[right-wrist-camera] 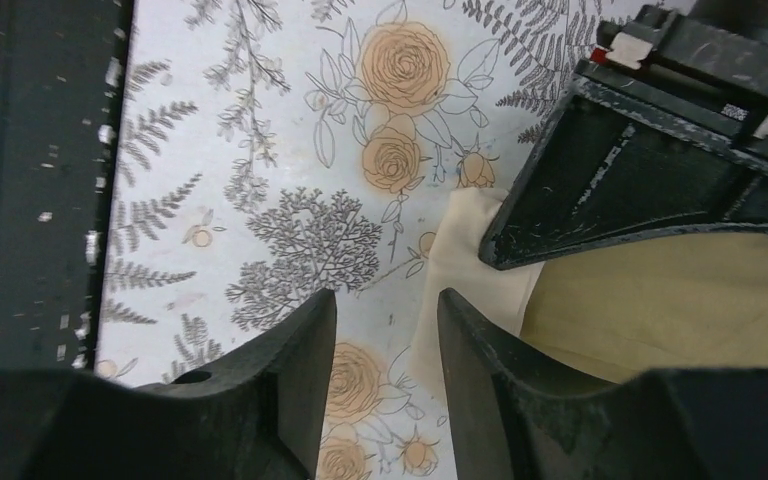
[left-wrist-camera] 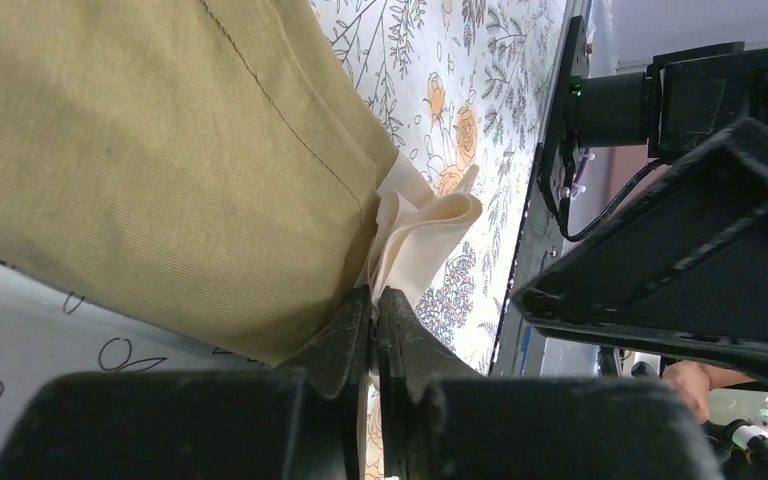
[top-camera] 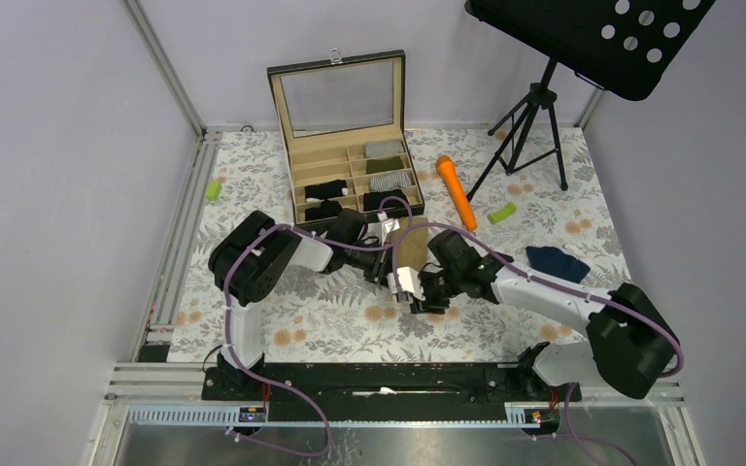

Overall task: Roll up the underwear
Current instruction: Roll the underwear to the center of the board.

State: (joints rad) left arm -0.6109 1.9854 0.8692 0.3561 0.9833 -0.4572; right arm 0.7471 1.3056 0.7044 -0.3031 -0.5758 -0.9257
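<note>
The olive-tan underwear point(top-camera: 411, 248) lies on the floral cloth between my two grippers. In the left wrist view its olive fabric point(left-wrist-camera: 160, 150) fills the upper left, with a cream band point(left-wrist-camera: 420, 235) at its edge. My left gripper point(left-wrist-camera: 373, 295) is shut on that cream band; in the top view it point(top-camera: 395, 275) sits at the garment's near end. My right gripper point(right-wrist-camera: 385, 300) is open and empty just above the cloth, beside the cream band point(right-wrist-camera: 470, 260) and the olive fabric point(right-wrist-camera: 660, 300); in the top view it point(top-camera: 429, 294) is close to the left gripper. The navy underwear point(top-camera: 557, 262) lies apart at the right.
An open wooden compartment box point(top-camera: 350, 160) with rolled black and grey pieces stands at the back. An orange stick point(top-camera: 457, 191) and a light-green cylinder point(top-camera: 502, 213) lie to its right, by a music stand's tripod point(top-camera: 529, 126). Another green cylinder point(top-camera: 214, 189) lies at the far left.
</note>
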